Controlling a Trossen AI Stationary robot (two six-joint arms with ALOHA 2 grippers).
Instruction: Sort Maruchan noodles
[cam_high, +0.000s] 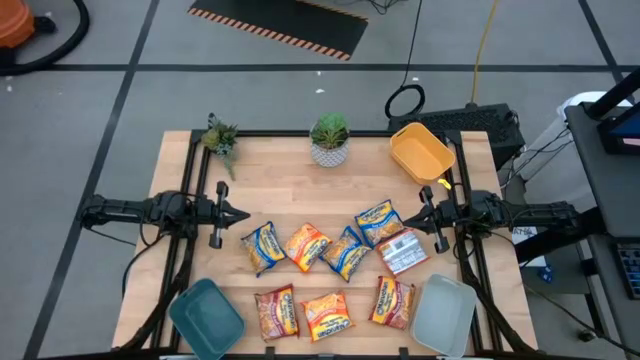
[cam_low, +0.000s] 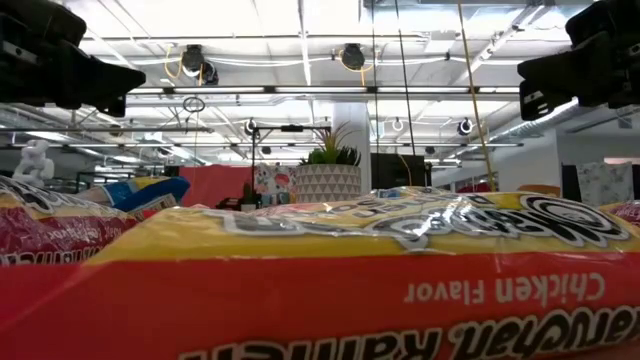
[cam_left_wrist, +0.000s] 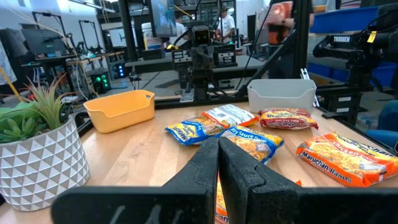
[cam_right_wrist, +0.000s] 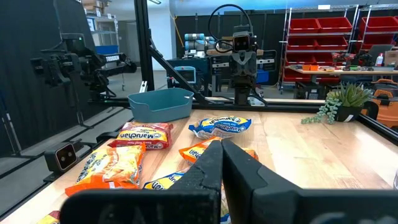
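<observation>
Left gripper (cam_high: 243, 214): clenched, nothing held, at the table's left edge.
Right gripper (cam_high: 414, 214): clenched, nothing held, at the right edge.
Maruchan noodles (cam_high: 307, 246): scattered between both grippers and nearer the front edge.
Open room: bare wood (cam_high: 290, 185) between the tips toward the potted plant (cam_high: 329, 139).

Grey tiled floor (cam_high: 120, 90) with dark seams around the light wooden table (cam_high: 300, 190); black-and-orange hazard-striped mat (cam_high: 285, 25) beyond its far edge, black cables nearby. Open workshop room: white ceiling with long light strips (cam_low: 300, 35), white column (cam_low: 352, 125), red partition (cam_low: 215, 183). Red storage bins on racks (cam_right_wrist: 339, 28), workbenches, black metal frames (cam_left_wrist: 127, 31).
</observation>
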